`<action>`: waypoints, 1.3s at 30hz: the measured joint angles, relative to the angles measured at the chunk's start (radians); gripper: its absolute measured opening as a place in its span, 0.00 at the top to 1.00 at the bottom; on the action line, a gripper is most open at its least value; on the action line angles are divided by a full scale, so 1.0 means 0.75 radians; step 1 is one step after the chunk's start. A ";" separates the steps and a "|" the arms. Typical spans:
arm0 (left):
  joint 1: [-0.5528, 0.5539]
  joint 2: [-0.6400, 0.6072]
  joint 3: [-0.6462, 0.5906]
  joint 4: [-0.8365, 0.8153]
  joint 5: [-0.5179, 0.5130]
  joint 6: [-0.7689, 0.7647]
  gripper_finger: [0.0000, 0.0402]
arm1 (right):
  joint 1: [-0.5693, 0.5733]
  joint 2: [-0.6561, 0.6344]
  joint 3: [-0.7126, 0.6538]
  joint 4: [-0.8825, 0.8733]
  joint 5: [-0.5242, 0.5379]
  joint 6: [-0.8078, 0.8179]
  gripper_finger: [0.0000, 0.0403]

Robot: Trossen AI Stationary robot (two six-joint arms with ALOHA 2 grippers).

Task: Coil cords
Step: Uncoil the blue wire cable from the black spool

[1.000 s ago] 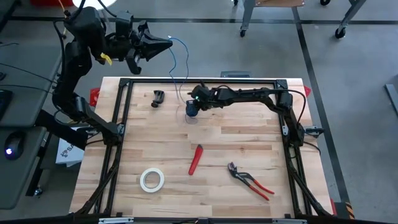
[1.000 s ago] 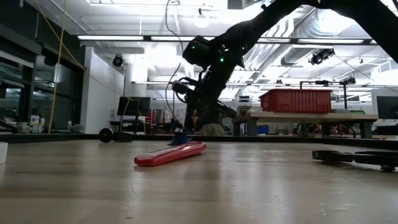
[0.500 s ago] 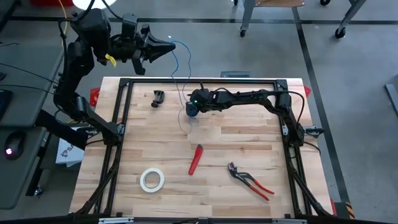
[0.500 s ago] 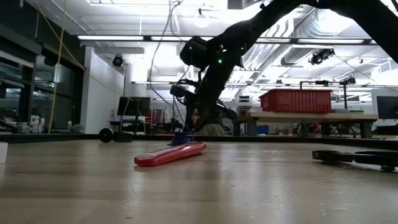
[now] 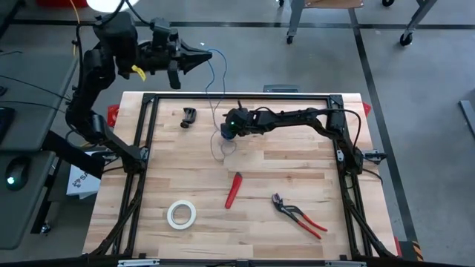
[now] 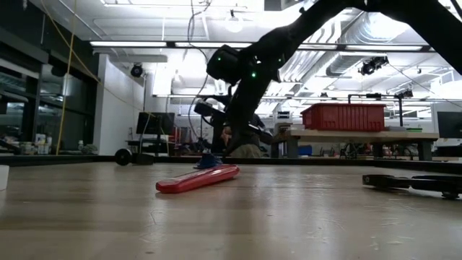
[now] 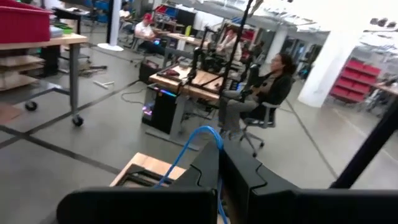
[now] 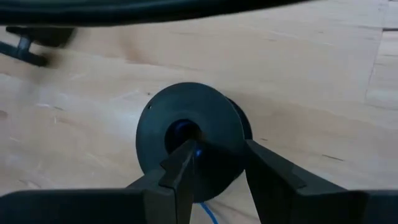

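Behind the wooden table, people sit in a workshop.

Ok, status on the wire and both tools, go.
Left tool shut on blue wire, raised beyond the table's far edge. Right tool gripping black spool on table. Nothing blocking.

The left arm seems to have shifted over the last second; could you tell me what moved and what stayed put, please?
The left pincer, shut on the blue wire, moved rightward along the table's far edge, carrying the wire's upper end with it. The right pincer stayed put with the black spool it clamps. The red tool, tape roll and pliers stayed where they were.
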 joint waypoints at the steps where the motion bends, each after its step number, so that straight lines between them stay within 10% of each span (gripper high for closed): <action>1: 0.000 0.003 0.000 0.003 -0.008 0.000 1.00 | 0.000 0.000 0.000 0.001 0.000 0.006 0.69; 28: -0.011 0.060 -0.014 -0.263 -0.062 0.147 1.00 | -0.004 -0.078 0.000 -0.709 0.042 -0.159 0.69; 39: -0.013 0.003 -0.428 -0.037 0.065 0.152 1.00 | -0.006 -0.165 -0.127 -0.898 0.059 -0.289 0.69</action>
